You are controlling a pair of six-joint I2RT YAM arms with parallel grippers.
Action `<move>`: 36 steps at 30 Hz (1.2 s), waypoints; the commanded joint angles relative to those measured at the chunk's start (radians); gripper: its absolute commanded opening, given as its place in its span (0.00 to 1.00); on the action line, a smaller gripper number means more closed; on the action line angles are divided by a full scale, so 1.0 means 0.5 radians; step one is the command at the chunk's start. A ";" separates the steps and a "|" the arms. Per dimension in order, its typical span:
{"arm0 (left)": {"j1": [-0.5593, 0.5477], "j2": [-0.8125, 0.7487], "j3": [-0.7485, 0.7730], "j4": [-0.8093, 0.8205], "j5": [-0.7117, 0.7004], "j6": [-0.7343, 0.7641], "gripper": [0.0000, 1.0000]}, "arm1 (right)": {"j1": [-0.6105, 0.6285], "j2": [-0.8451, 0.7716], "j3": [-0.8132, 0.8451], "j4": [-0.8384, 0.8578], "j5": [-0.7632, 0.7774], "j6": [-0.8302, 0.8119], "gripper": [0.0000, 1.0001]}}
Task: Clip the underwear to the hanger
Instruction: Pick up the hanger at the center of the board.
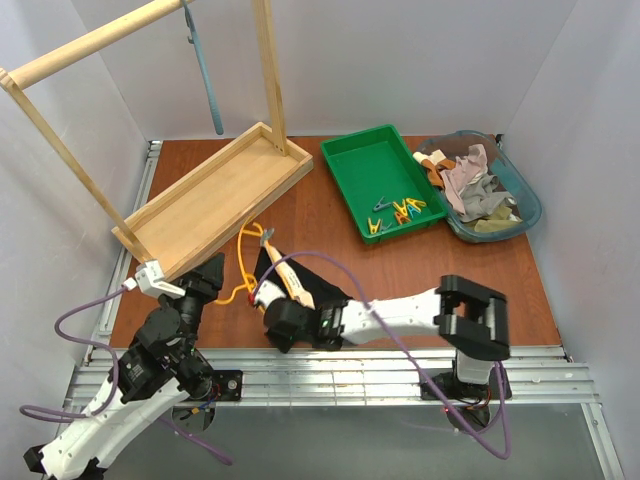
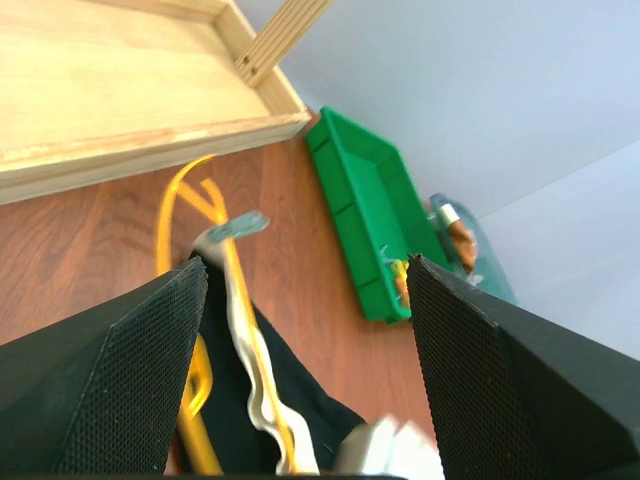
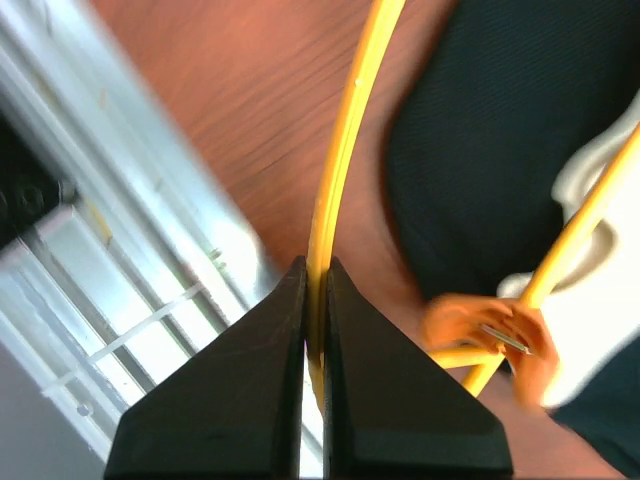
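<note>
1. The right gripper (image 3: 315,268) is pinching the yellow hanger (image 3: 345,130), its jaws pressed together on the thin rod.
2. The left gripper (image 2: 305,268) is hovering just above, jaws wide apart and gripping nothing.
3. The hanger is lying on the brown table (image 1: 450,260) near the wooden rack base (image 1: 215,195).
4. The black underwear (image 3: 500,130) is lying beside the right gripper, a hanger arm crossing its cream waistband.
5. An orange clothespin (image 3: 480,330) is sitting against that arm.

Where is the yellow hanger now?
Top view, left of centre: the hanger overlaps the underwear in front of the wooden tray, pinched by the right gripper.
</note>
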 commanded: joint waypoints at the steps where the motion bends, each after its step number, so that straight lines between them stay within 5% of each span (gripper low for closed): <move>1: 0.011 -0.108 0.004 0.053 -0.024 0.037 0.73 | -0.202 -0.297 -0.099 0.282 -0.112 -0.097 0.01; 17: 0.011 -0.259 -0.067 0.155 0.035 0.096 0.73 | -1.033 -0.896 -0.387 1.058 -1.045 -0.057 0.01; 36: 0.011 -0.207 -0.100 0.152 0.059 0.099 0.73 | -1.607 -0.127 0.496 1.874 -2.232 0.847 0.01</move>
